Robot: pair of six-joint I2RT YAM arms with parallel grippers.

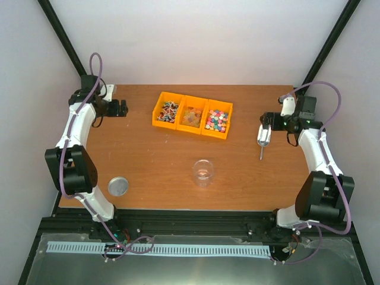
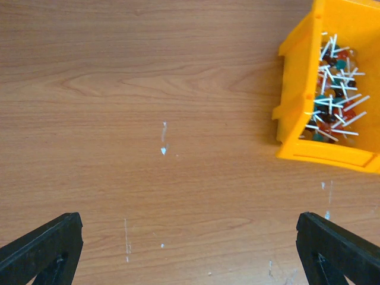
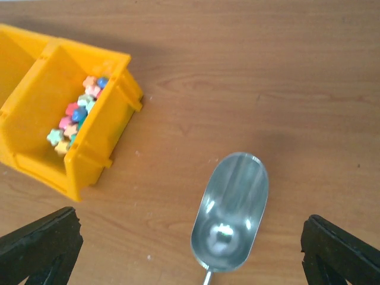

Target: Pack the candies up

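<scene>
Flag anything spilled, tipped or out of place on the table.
Nothing stands out. The three bins sit in a row with candies inside, none spilled; the jar stands upright, a lid lies flat, and the scoop lies empty on the table.

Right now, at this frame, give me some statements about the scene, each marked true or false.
The clear jar has its lid on. False: the lid lies apart from it on the table.
The scoop lies empty on the table. True.
The right end effector grips the scoop. False: its jaws stand open, holding nothing.
The candies sit in a yellow bin. True.
The left end effector is shut. False: its jaws stand open.
</scene>
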